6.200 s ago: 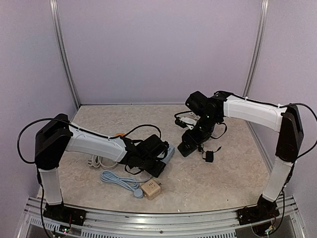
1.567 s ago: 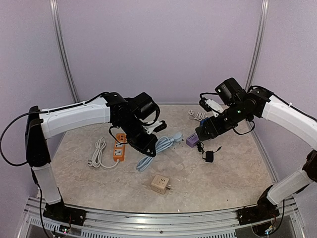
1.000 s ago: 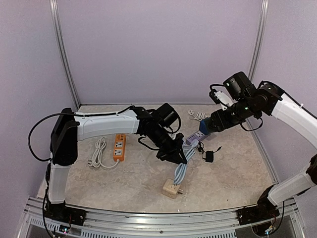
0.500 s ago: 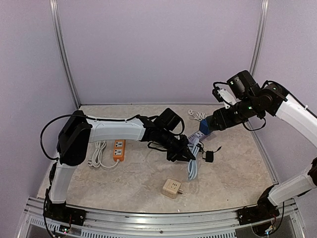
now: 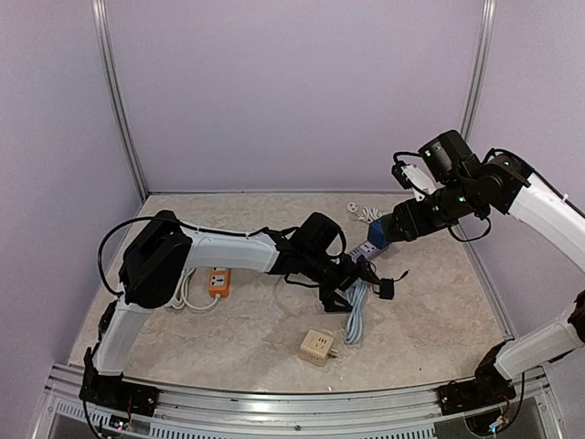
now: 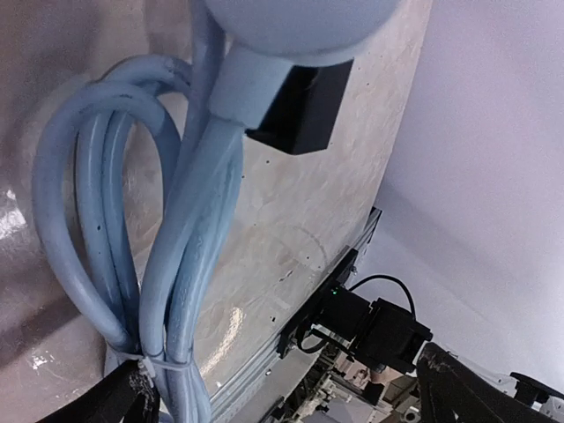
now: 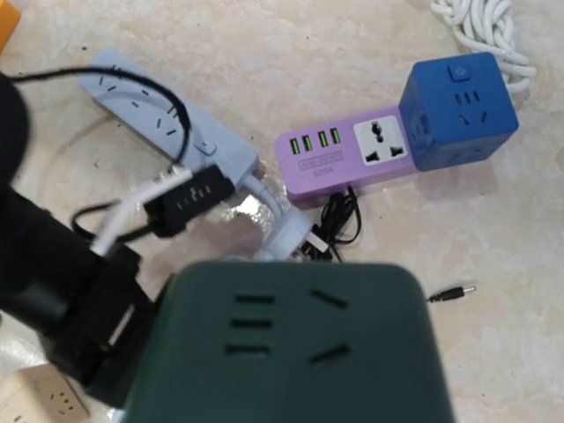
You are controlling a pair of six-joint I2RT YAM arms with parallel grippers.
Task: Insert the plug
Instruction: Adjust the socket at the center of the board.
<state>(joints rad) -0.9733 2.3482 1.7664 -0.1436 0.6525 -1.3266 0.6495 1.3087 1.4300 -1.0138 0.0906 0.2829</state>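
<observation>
From above, the left gripper (image 5: 340, 285) sits low at mid-table over the pale blue cord (image 5: 356, 315), and the right gripper (image 5: 399, 226) hangs raised just to its right. The left wrist view shows its fingers (image 6: 123, 401) spread wide on either side of the cord, with the plug (image 6: 291, 13) just ahead of them near a black adapter (image 6: 304, 106). In the right wrist view, a dark green socket block (image 7: 291, 344) is pinched in the right gripper, and the plug lies on the table beyond it beside a purple strip (image 7: 348, 150).
</observation>
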